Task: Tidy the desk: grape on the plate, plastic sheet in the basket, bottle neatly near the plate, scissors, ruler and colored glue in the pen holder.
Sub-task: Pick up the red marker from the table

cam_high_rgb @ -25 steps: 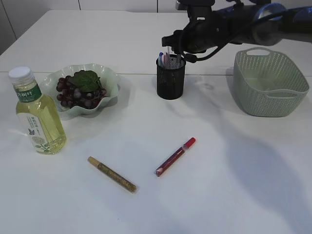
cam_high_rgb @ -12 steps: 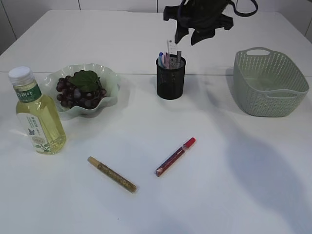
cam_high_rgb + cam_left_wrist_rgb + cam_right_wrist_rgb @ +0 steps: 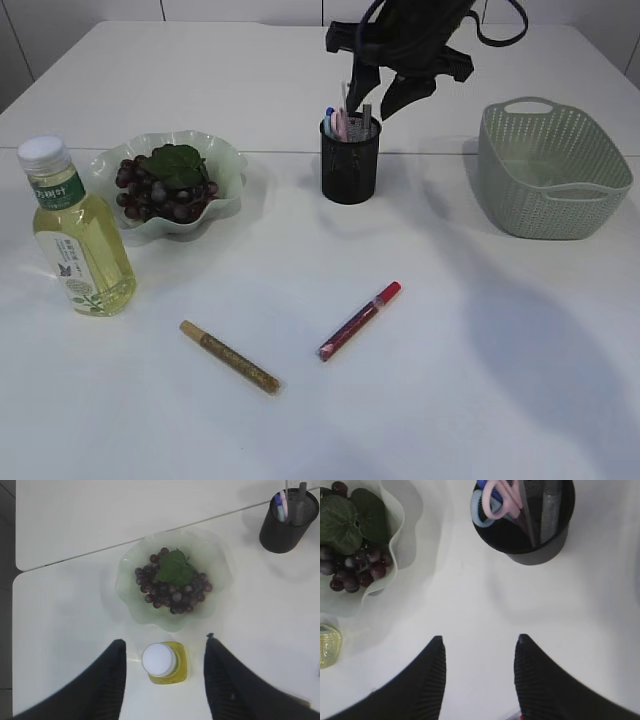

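R pincer (image 3: 385,98): jaws apart, empty, hanging just above the pen holder (image 3: 350,160); 1 s ago it was already above the holder, slightly lower. L pincer (image 3: 162,677): jaws apart, empty, above the bottle (image 3: 162,662).
Holder, far centre: scissors (image 3: 495,500), handles up, and a grey glue stick, upright.
Still out, near centre: red glue pen (image 3: 360,321), long axis near-left to far-right, red cap far-right; gold glue pen (image 3: 230,357), axis far-left to near-right.

The right claw (image 3: 383,97) hangs high with its fingers spread and empty, pointing down. The left claw (image 3: 165,652) also points down, its fingers apart, gripping nothing.
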Robot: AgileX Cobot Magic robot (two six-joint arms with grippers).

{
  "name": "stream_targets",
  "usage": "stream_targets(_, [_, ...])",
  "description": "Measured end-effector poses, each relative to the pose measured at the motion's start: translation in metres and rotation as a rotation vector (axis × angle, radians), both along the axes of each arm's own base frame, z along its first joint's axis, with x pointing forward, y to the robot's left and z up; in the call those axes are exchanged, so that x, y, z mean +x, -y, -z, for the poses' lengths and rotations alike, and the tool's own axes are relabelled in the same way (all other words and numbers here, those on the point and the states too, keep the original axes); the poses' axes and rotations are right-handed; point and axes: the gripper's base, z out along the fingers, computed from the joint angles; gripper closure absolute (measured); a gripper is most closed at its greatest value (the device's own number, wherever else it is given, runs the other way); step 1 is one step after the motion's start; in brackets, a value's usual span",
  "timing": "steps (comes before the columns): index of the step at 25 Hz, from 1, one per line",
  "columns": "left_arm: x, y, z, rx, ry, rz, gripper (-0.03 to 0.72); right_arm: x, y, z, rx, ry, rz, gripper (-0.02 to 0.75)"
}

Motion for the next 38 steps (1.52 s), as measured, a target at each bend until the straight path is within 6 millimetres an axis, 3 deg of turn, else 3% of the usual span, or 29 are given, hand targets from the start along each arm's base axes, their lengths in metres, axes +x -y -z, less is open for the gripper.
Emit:
stream_targets(3, [0.000,0.001,0.000,-0.005,-0.003,0.003,0.316,-0.004,0.000,-0.002,0.010,-0.009,-0.003,0.372])
stream_targets(6, [0.000,0.002,0.001,-0.018,-0.009,0.009,0.316,-0.021,0.003,-0.004,0.000,-0.057,0.000,0.372])
stream_targets(10, [-0.001,0.003,0.001,-0.026,-0.013,0.013,0.316,-0.068,0.002,-0.003,-0.047,-0.161,0.002,0.372])
stream_targets(15, [-0.001,0.004,0.001,-0.041,-0.020,0.020,0.316,-0.146,-0.011,0.002,-0.095,-0.276,-0.065,0.372])
stream_targets(18, [-0.002,0.005,0.001,-0.051,-0.025,0.025,0.316,-0.172,-0.015,0.002,-0.069,-0.320,-0.091,0.372])
stream_targets(23, [-0.002,0.007,0.002,-0.064,-0.033,0.031,0.316,-0.172,-0.012,0.004,-0.086,-0.321,-0.068,0.372])
stream_targets(26, [-0.002,0.007,0.002,-0.073,-0.037,0.035,0.316,-0.168,-0.013,0.013,-0.076,-0.378,0.079,0.372])
stream_targets(33, [-0.002,0.008,0.002,-0.081,-0.041,0.039,0.316,-0.137,-0.020,0.063,-0.074,-0.439,0.494,0.372])
stream_targets(38, [-0.002,0.008,0.002,-0.082,-0.042,0.040,0.316,-0.114,-0.032,0.088,-0.065,-0.453,0.558,0.372])
